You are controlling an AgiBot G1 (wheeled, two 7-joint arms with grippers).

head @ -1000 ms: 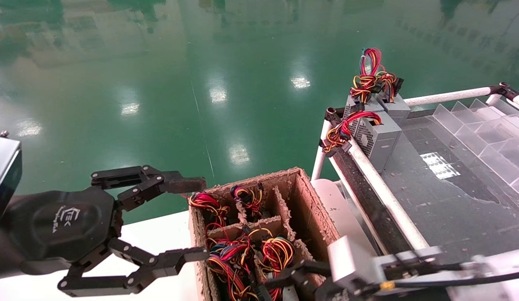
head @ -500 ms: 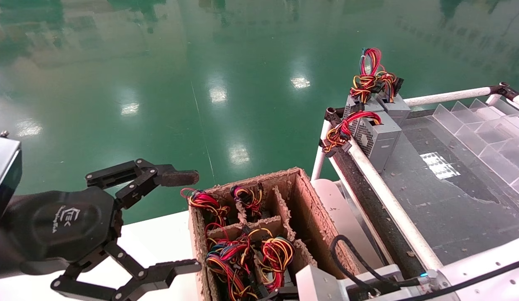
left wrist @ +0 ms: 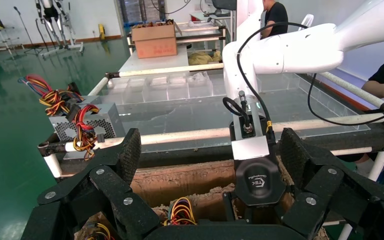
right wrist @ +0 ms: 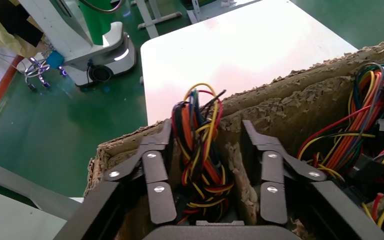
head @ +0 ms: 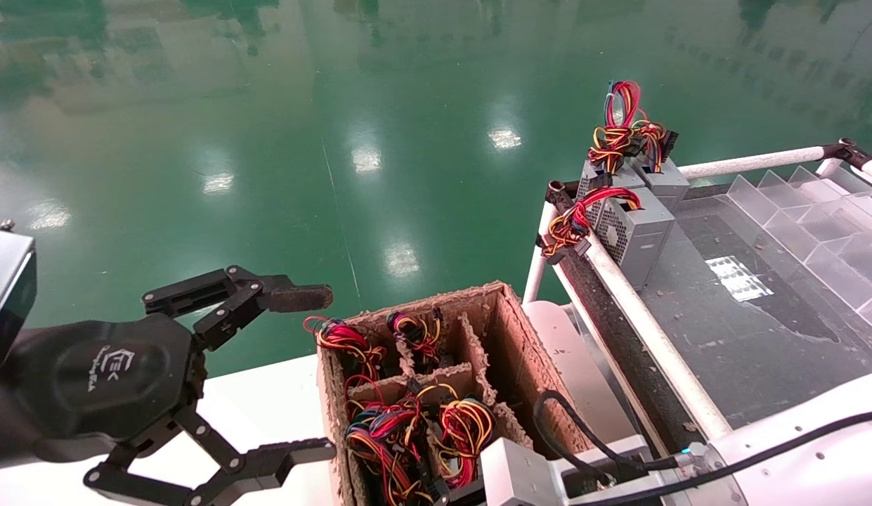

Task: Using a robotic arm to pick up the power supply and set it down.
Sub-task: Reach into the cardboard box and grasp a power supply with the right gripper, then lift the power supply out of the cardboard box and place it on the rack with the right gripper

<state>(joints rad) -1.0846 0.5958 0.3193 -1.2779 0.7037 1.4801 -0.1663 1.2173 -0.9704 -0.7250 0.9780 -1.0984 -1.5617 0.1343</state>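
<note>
My right gripper is open and lowered into the cardboard box. Its fingers straddle a bundle of red, yellow and black wires and a ragged divider. The body of that power supply is hidden under the wires. In the head view only the right wrist block shows at the box's near side. Its black palm shows in the left wrist view. My left gripper hangs open over the white table, left of the box, holding nothing. Three grey power supplies stand on the rack's far corner.
Some of the box's other compartments hold more wire bundles. A white-tube rack with a dark surface runs along the right, with clear plastic dividers at its far side. Green floor lies beyond. A person stands far behind the rack.
The right arm has moved left and down, sinking its gripper into the box. The left gripper has spread wider and drawn back slightly from the box.
</note>
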